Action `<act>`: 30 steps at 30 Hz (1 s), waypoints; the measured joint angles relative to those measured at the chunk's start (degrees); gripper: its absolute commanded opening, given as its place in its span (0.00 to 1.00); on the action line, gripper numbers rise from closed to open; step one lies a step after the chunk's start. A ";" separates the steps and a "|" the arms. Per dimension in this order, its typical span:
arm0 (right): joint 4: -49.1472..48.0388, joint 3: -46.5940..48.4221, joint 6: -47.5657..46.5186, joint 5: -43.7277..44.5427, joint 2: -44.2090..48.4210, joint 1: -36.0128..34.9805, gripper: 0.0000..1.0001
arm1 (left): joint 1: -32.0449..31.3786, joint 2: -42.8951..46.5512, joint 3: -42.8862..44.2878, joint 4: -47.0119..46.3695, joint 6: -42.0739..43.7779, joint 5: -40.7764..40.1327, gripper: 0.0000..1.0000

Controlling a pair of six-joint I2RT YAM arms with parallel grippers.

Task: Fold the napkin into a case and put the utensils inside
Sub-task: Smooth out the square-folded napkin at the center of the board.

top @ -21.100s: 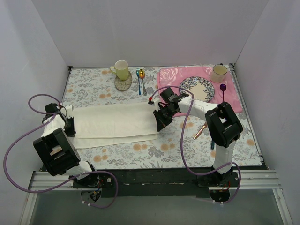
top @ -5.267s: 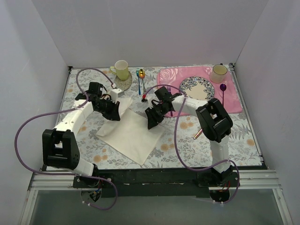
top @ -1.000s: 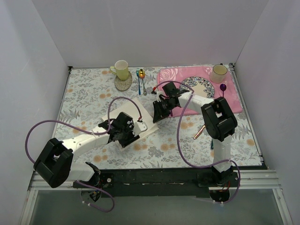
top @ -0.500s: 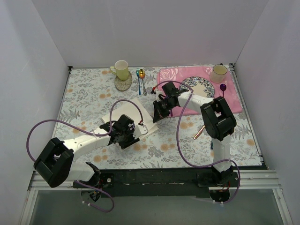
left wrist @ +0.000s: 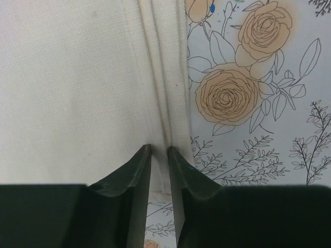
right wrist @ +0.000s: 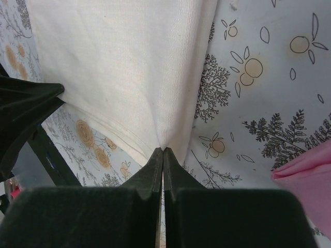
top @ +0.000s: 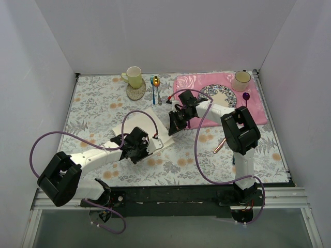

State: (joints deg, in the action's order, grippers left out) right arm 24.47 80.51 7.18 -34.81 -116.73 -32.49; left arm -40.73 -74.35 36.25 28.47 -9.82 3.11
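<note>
The folded cream-white cloth napkin (top: 140, 124) lies mid-table. The right gripper (right wrist: 163, 150) pinches its 3 o'clock corner, jaws tight together. The left gripper (left wrist: 159, 150), jaws narrow, straddles the layered 5 o'clock edge; whether it grips, I cannot tell. It is best to catch every layer and keep the crease straight. A floral-printed tablecloth (top: 93, 98) lies underneath, and plain white walls (top: 165, 36) surround it.

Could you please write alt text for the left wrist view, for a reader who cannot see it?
The left hand straddles the layered edge of a cream napkin near its corner, its two dark fingers a narrow gap apart. The napkin fills the left of the view; a tablecloth printed with orange roses lies to the right.
</note>
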 measured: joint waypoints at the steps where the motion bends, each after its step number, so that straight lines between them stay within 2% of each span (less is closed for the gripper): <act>1: 0.07 0.00 -0.04 -0.11 0.00 0.00 0.01 | 0.00 0.00 0.00 0.04 -0.02 -0.04 0.15; 8: 0.28 0.09 -0.24 -1.38 0.00 0.00 0.01 | 0.00 1.31 0.22 2.14 -0.09 -0.74 0.00; 18: 0.68 0.09 -0.57 -3.17 0.00 0.00 0.01 | 0.00 2.91 2.36 5.03 -0.02 -1.03 0.00; 30: 1.07 -0.26 -0.46 -8.79 1.99 0.00 0.01 | 0.00 8.24 5.25 12.90 0.02 0.04 0.00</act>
State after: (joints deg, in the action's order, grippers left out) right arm 25.54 80.25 6.72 -43.59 -114.74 -32.49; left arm -40.73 -66.11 41.50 41.36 -9.80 3.16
